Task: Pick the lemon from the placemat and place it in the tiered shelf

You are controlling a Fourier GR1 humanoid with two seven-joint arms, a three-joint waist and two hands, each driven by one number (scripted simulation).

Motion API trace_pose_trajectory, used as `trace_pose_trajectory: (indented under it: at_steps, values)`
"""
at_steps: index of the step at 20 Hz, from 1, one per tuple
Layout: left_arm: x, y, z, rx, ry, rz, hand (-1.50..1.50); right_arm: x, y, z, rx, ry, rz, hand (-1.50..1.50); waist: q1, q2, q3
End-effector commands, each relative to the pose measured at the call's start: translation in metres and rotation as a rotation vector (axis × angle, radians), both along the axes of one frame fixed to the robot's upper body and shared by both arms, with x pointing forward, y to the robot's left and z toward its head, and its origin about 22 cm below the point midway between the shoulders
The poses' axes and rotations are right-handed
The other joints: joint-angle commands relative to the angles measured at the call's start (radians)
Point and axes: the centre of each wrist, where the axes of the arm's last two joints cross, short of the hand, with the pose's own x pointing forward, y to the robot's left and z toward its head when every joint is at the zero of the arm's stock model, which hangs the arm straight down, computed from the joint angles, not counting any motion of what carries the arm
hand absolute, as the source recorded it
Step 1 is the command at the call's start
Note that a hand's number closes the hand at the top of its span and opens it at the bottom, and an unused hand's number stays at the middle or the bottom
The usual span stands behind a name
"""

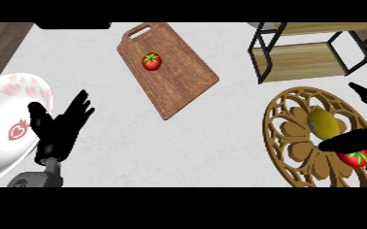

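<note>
The lemon [324, 122] lies on the round openwork placemat [287, 136] at the right of the table [201, 145], not yet lifted. The right robot hand [345, 143] comes in from the right edge, and only parts of it show. One dark finger lies just near of the lemon and another shows at its far side, so the robot hand looks released and spread around the fruit, not clenched on it.

The main risk is the small tomato [353, 158], which sits on the same placemat just beside that near finger. As the fingers close they could catch or nudge the tomato, or pinch it along with the lemon. The lemon is also rounded and smooth, so an off-centre closing would likely roll it across the ribs of the placemat and away from the palm.

The tiered shelf [305, 48] stands just far of the placemat, with dark frame bars round its wooden boards. A low carry could knock the lemon or the fingers against the front bar.

The left robot hand [61, 126] rests released at the left, fingers up, beside the white plate [22, 97]. The cutting board [168, 70], with its own tomato [151, 61], lies well apart from the carry path.
</note>
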Motion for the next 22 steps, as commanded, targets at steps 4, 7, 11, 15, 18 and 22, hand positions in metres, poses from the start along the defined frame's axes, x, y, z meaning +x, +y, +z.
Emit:
trace_pose_trajectory:
  at_steps: [4, 7, 11, 15, 18, 22]
  values:
    - [-0.004, 0.005, -0.010, -0.004, 0.076, 0.012, 0.00, 0.015, -0.007, -0.020, -0.040, 0.034, -0.030, -1.50, 0.001, 0.007, -0.006]
    - [-0.002, -0.007, -0.023, 0.005, 0.086, 0.016, 0.00, 0.008, -0.005, -0.028, -0.092, 0.037, -0.044, -1.50, -0.004, 0.007, -0.006]
    - [0.002, -0.013, -0.019, -0.005, 0.065, 0.006, 0.00, 0.011, 0.002, -0.056, -0.119, 0.036, -0.037, -1.50, -0.001, 0.008, -0.006]
    - [0.003, -0.012, -0.011, -0.011, 0.072, 0.006, 0.00, 0.026, -0.026, -0.068, -0.073, -0.026, -0.042, -1.50, 0.004, 0.009, -0.005]
    - [0.002, -0.010, -0.011, -0.015, 0.086, 0.020, 0.00, 0.014, -0.008, -0.082, -0.075, -0.035, -0.023, -1.50, -0.002, 0.007, -0.006]
    - [-0.011, 0.007, -0.028, -0.016, 0.080, 0.017, 0.00, 0.025, -0.016, -0.061, -0.075, -0.038, -0.006, -1.50, -0.002, 0.007, -0.007]
